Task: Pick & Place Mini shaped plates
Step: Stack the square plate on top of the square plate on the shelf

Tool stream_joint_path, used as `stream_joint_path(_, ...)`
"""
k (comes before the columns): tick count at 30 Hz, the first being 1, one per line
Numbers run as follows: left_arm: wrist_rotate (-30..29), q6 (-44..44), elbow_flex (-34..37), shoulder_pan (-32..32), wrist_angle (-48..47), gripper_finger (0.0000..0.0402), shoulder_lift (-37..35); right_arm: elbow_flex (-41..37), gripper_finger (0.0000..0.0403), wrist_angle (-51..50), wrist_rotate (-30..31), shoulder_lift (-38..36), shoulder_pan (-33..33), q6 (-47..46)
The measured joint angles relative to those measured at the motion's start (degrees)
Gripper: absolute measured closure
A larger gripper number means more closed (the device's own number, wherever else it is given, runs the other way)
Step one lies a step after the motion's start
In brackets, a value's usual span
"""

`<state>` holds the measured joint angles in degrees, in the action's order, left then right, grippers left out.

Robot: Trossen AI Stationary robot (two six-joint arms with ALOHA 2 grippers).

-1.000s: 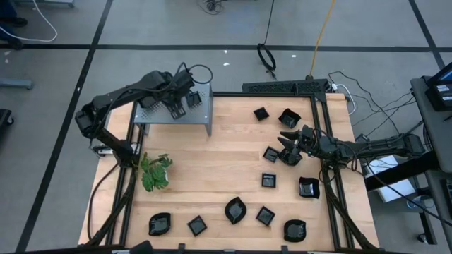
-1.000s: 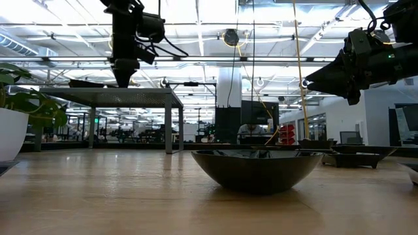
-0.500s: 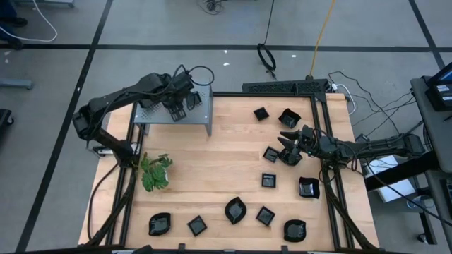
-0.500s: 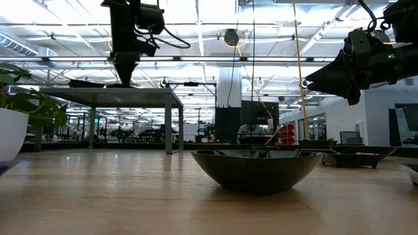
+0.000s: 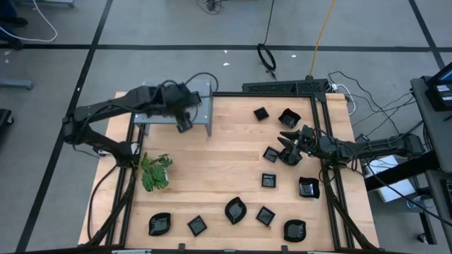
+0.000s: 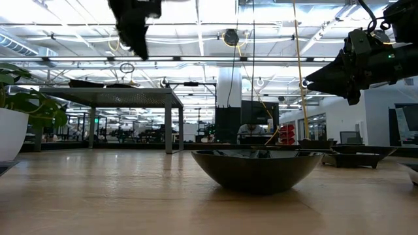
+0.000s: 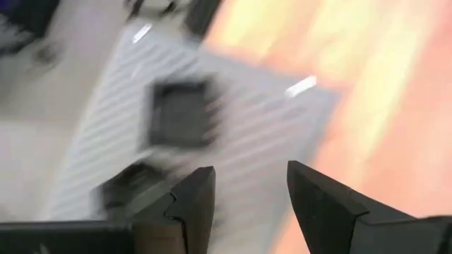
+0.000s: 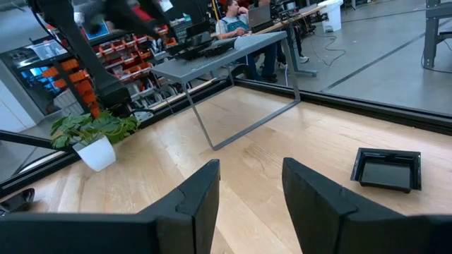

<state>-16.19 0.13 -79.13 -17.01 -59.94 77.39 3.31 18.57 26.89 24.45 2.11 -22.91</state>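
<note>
Left wrist view alone: blurred mini shaped plates (image 7: 182, 113) on shelf (image 7: 247, 134).

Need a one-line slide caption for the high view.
Left claw open above the grey perforated metal shelf; right claw open over glossy black mini plates on the wooden table.

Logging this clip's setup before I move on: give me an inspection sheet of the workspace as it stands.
Surface: wooden table, bare between items.
Job's things: black mini plates scattered over the table's right and near side; some lie on the grey shelf.
Clutter: potted plant at the left edge.
Grippers: left gripper open, empty, above the shelf; right gripper open, empty, over plates at the right.
Cables: several on the floor beyond the table.
Surroundings: a seated person in the room behind.
</note>
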Motion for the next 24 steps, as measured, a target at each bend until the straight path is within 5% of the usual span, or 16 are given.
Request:
stream_joint_path(13,10.23,-23.13,-0.04,29.72,4.94,0.0220,6.75,0.00,0.0261,0.00,0.00,-0.02,-0.02,0.00)
stream_joint_path(24,11.58,-54.92,-0.04,47.36,16.06,0.0220,20.44,0.01,0.0261,0.00,-0.01,0.00,-0.02,0.02)
